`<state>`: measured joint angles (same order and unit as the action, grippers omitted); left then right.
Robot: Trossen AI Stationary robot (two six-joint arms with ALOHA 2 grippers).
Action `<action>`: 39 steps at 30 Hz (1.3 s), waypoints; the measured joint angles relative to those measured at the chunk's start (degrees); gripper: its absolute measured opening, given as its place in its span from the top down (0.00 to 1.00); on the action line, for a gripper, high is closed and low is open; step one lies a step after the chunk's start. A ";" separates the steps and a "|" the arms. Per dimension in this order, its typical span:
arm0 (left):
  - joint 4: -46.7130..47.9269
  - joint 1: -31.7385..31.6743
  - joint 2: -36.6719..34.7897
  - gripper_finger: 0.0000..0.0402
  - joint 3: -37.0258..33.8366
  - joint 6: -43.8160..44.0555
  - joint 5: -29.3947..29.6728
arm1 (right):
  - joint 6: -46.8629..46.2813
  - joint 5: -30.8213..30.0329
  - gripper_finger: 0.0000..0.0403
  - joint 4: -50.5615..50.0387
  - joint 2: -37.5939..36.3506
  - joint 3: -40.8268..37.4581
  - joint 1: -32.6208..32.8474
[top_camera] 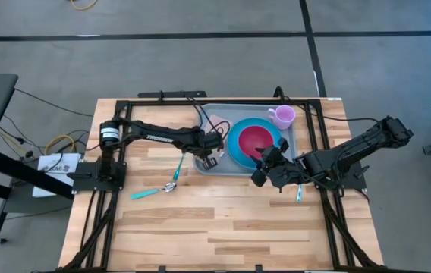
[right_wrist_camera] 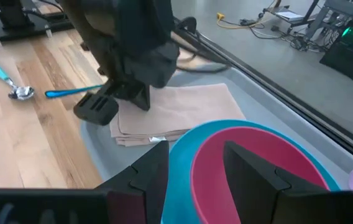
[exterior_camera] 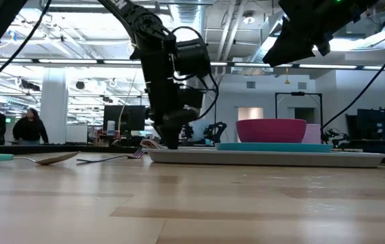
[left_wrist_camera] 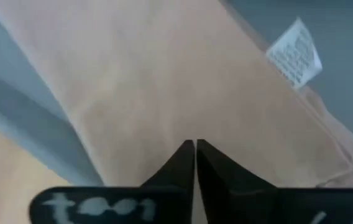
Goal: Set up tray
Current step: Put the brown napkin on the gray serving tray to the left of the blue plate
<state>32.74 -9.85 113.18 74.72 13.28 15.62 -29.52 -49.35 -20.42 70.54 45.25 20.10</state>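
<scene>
Tray (top_camera: 300,144): holds napkin (right_wrist_camera: 176,112), blue plate (top_camera: 236,150), pink bowl (top_camera: 255,139)
Left gripper (left_wrist_camera: 195,146): closed, tips on napkin
Right gripper (right_wrist_camera: 195,163): open, above bowl rim

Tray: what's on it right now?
On the tray: a folded tan napkin under the shut left gripper, a blue plate holding a pink bowl, and a lilac mug. Anything beneath the napkin or plate is hidden.

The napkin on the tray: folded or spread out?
Folded: the right wrist view shows the napkin with stacked layered edges, lying flat on the tray.
</scene>
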 joint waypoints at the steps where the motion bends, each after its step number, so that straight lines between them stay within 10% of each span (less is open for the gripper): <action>1: 0.02 0.01 0.59 0.98 0.00 -0.02 -0.65 | 0.00 -0.01 0.63 0.34 0.00 0.00 0.00; 18: -4.12 4.87 1.91 1.00 1.19 0.61 -5.74 | 0.00 0.01 0.63 0.34 0.00 0.00 0.00; 39: -12.92 -2.64 5.66 1.00 1.46 3.84 2.27 | 0.03 0.39 0.63 0.75 0.00 0.00 0.00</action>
<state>19.83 -12.49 118.84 76.18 17.12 17.89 -29.48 -48.96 -19.66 70.54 45.25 20.10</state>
